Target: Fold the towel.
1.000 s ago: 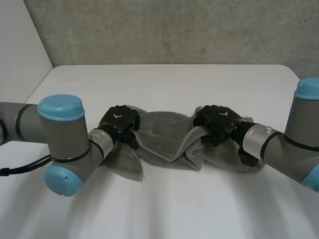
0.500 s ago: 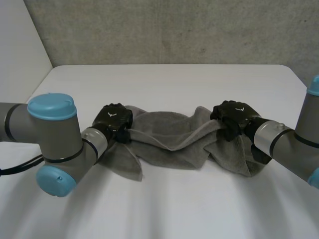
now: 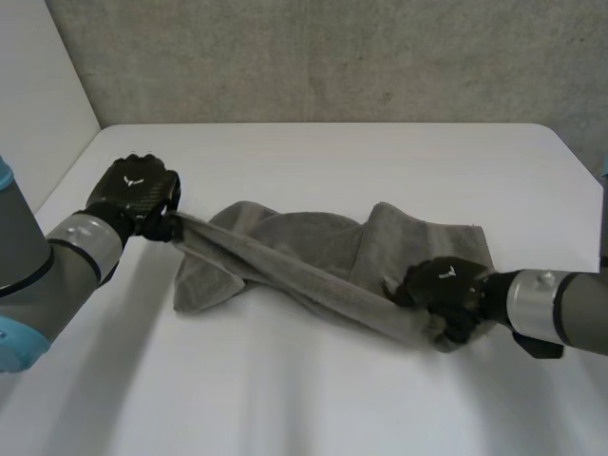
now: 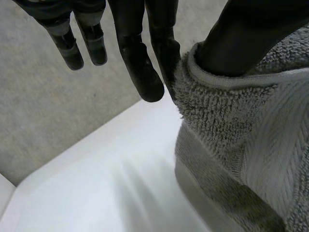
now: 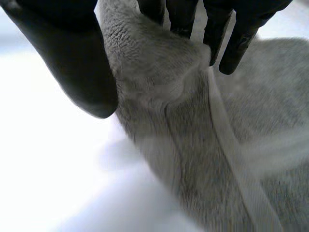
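Observation:
A grey towel (image 3: 313, 252) lies crumpled across the middle of the white table, with one edge pulled into a taut band between my two hands. My left hand (image 3: 133, 193) is raised at the towel's left end. In the left wrist view its thumb (image 4: 251, 29) pinches the hemmed edge (image 4: 217, 82) against a finger, and the other fingers (image 4: 140, 63) hang straight. My right hand (image 3: 445, 290) is low at the towel's near right end. In the right wrist view the cloth (image 5: 164, 96) runs between its thumb (image 5: 72, 53) and its curled fingers (image 5: 227, 34).
The white table (image 3: 313, 427) has bare surface in front of the towel and behind it. A grey wall (image 3: 332, 57) rises past the far edge. The table's left edge runs close beside my left arm.
Both hands have moved apart. The left went left and up with its end of the towel; the right came toward the near right. The bunched towel is now stretched between them.

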